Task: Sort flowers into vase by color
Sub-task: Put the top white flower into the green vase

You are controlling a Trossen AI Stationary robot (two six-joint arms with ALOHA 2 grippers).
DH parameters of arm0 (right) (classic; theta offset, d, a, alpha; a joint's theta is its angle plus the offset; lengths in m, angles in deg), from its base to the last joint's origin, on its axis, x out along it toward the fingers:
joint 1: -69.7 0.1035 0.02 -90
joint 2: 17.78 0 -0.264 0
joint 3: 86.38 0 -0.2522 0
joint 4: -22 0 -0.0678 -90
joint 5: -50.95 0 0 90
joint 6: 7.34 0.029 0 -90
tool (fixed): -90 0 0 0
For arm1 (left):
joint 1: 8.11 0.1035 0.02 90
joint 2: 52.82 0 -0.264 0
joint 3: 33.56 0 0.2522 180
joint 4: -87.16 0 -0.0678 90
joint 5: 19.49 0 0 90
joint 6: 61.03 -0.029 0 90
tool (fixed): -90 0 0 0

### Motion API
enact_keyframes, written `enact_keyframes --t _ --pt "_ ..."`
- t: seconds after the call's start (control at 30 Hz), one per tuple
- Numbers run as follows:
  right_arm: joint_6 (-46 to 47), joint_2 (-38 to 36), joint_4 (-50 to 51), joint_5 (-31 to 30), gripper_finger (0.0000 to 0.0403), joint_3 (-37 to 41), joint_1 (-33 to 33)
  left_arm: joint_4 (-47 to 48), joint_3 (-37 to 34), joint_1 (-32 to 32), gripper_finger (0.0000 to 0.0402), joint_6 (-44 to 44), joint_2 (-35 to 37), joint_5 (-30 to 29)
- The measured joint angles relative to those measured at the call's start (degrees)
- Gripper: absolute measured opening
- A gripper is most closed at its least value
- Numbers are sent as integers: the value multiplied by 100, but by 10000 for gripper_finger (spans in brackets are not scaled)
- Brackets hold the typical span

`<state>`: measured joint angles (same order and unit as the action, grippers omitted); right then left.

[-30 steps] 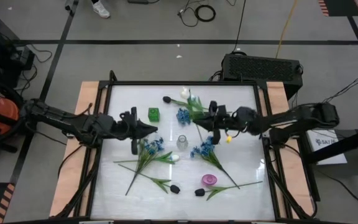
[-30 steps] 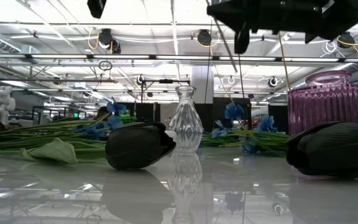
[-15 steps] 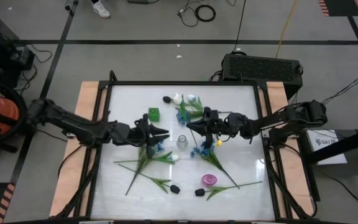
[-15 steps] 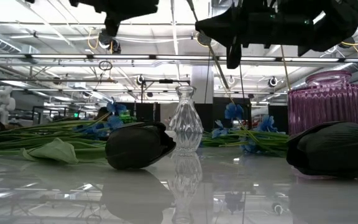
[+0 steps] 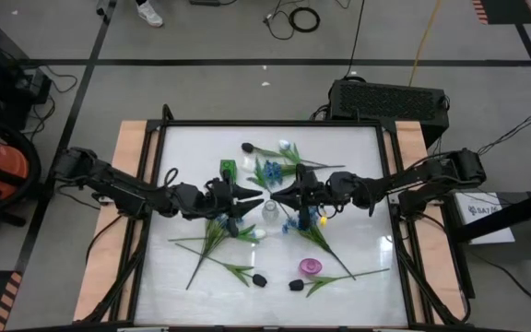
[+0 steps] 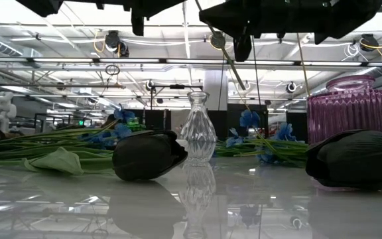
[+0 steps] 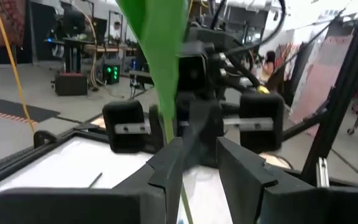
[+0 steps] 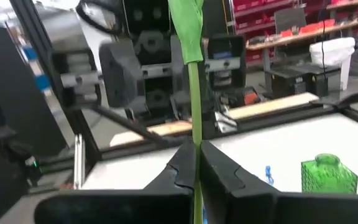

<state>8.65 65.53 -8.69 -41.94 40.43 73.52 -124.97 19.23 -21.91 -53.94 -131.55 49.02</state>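
A small clear glass vase (image 5: 270,212) (image 6: 198,127) stands upright mid-table. My two grippers meet tip to tip just above it. My right gripper (image 5: 278,195) (image 8: 196,148) is shut on a thin green flower stem (image 8: 194,93) that carries a long leaf (image 8: 186,25). I cannot make out its bloom. My left gripper (image 5: 251,195) (image 7: 196,146) is open, facing the right one, and the same stem (image 7: 170,118) passes close by its fingertips. Other flowers (image 5: 215,231) lie flat on the table. My right gripper pinches the green stem (image 8: 195,134) between its two fingers, which lie across it and come level from the table's right side. The stem (image 6: 239,73) is lifted clear of the table and hangs slanting below the fingers. My left gripper's open fingers (image 7: 166,165) are right by the stem. It runs close to one fingertip, but I cannot tell whether they touch.
A green vase (image 5: 228,169) stands toward the far left and a pink ribbed vase (image 5: 310,267) (image 6: 350,109) near the front. Black tulip buds (image 6: 148,156) (image 6: 357,159) lie near the front edge. Blue sprays (image 5: 302,221) and leafy stems are strewn around the clear vase.
Both grippers have moved toward the middle of the table and toward each other, the left rightward and the right leftward, until they meet over the clear vase. The right gripper has carried the stem with it. The stem now passes close by the left gripper's fingertips.
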Motion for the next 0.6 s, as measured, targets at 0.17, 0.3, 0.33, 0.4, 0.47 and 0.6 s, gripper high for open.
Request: enact_keyframes --t 0.17,0.3,0.33,0.4,0.47,0.6 --pt "-71 -2 95 -3 7 -45 38 -35 0 41 105 -7 -112 21" --pt "-182 -2 97 -3 7 -45 58 2 0 112 105 -4 -117 24" --pt "-191 -2 97 -3 7 -45 58 17 0 116 105 -4 -117 51" --pt "-191 -2 104 -1 8 -45 72 27 0 138 105 -15 -117 190" --pt "-193 -2 99 -3 8 -45 80 27 0 170 105 -52 -119 358" --pt "-191 -2 103 -2 8 -45 80 276 1 254 105 -321 -182 469"
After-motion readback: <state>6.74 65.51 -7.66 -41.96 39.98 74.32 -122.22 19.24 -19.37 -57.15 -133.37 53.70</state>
